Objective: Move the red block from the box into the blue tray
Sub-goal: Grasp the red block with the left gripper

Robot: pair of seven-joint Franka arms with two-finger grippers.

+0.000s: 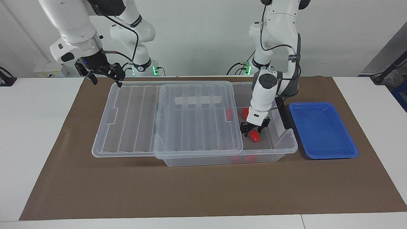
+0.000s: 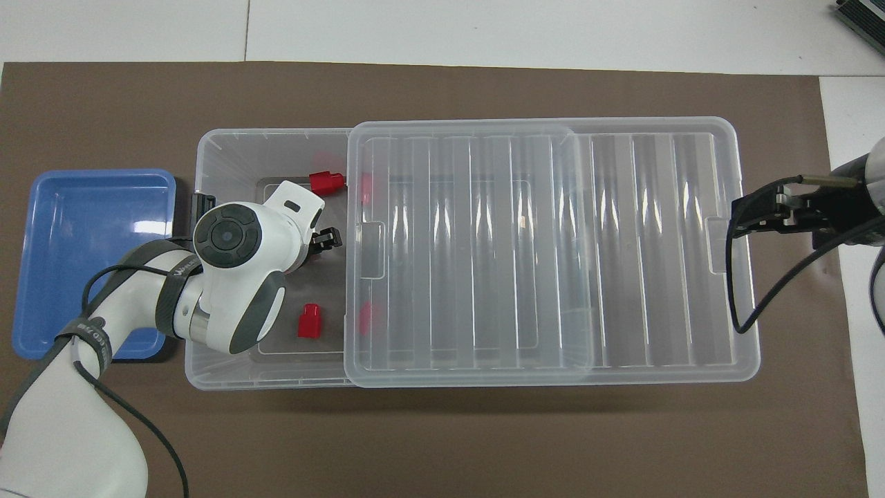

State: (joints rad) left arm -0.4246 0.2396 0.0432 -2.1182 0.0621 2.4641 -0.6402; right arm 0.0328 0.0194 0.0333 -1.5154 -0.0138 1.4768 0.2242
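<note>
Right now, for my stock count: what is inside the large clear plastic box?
Three small red plastic blocks in its open end, one at the left end effector. The ribbed clear lid covers the rest; faint red shows through its edge.

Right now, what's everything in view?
box: one, clear, mid-mat
lid: one, clear ribbed, on box, offset toward right arm's end
latch: one, black, box end beside tray
blocks: three, red, in box's uncovered part
tray: one, blue, beside box, left arm's end
mat: one, brown, on table
table: one, white
left pincer: black, down in box at one block
right pincer: black, open, over lid's end, waiting
</note>
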